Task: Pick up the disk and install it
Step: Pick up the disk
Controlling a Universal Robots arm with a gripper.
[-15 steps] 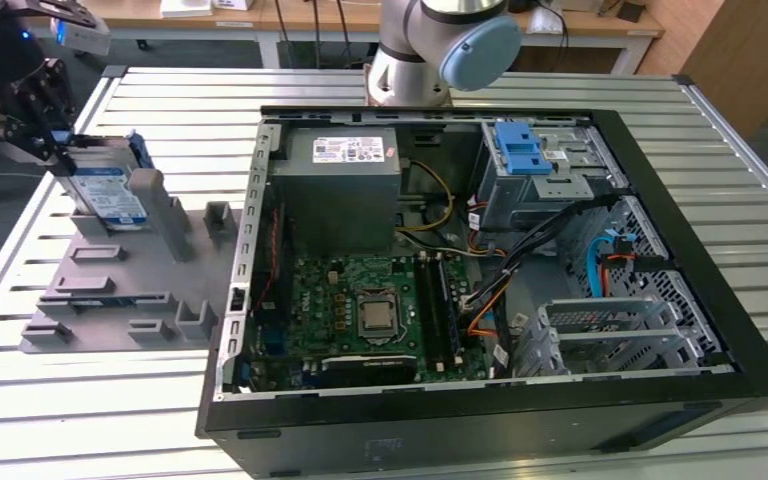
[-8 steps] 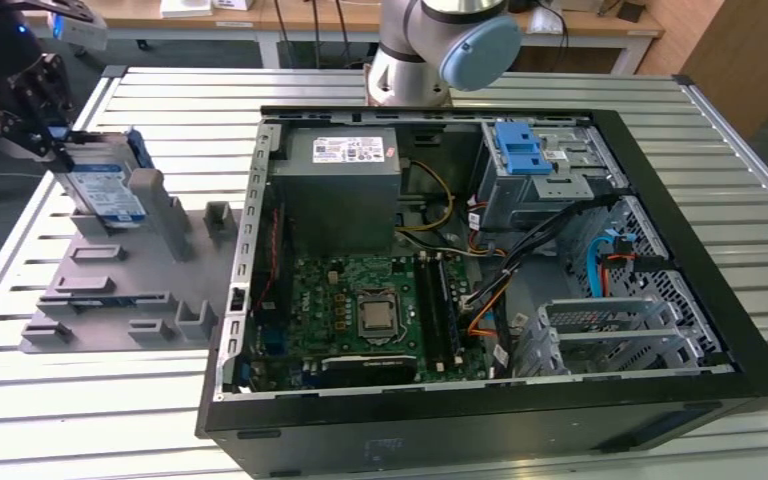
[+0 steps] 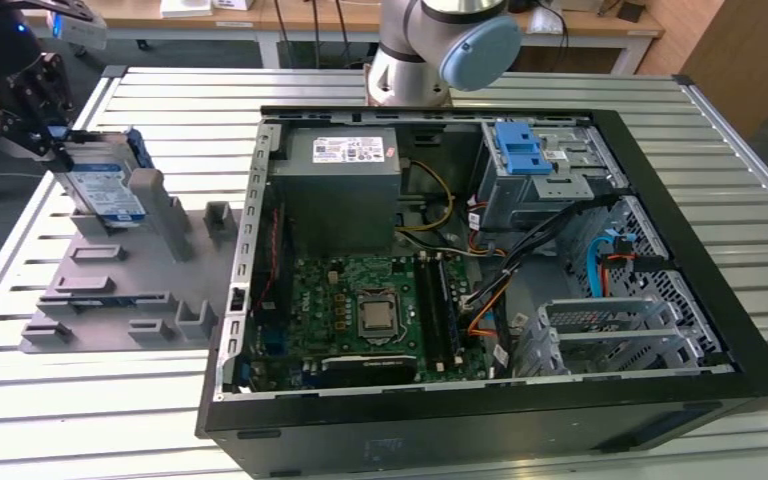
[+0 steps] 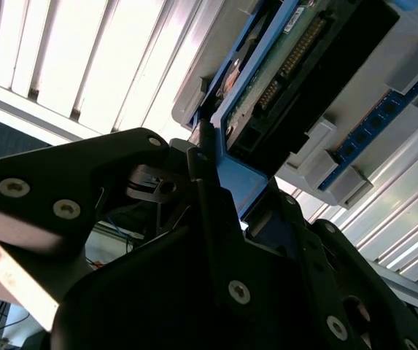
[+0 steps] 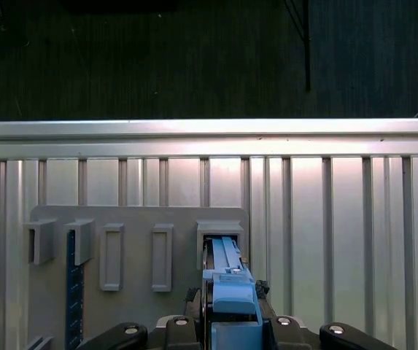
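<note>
Silver, flat rectangular disk in its blue plastic bracket (image 3: 104, 192) stands on edge in a slot of the grey plastic holder plate (image 3: 117, 290), at one corner of it. Black two-finger pincer (image 3: 57, 150) is above the plate and is clenched on the upper end of the bracket.

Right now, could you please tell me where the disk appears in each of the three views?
Exterior view: the disk stands on edge in the grey holder at the exterior view's left, gripper clamped on top.
First wrist view: the disk is edge-on in a holder slot, in the gripper's grasp.
Second wrist view: the disk's circuit-board side, just past the gripper.
Shared landmark: the slatted metal table.
</note>
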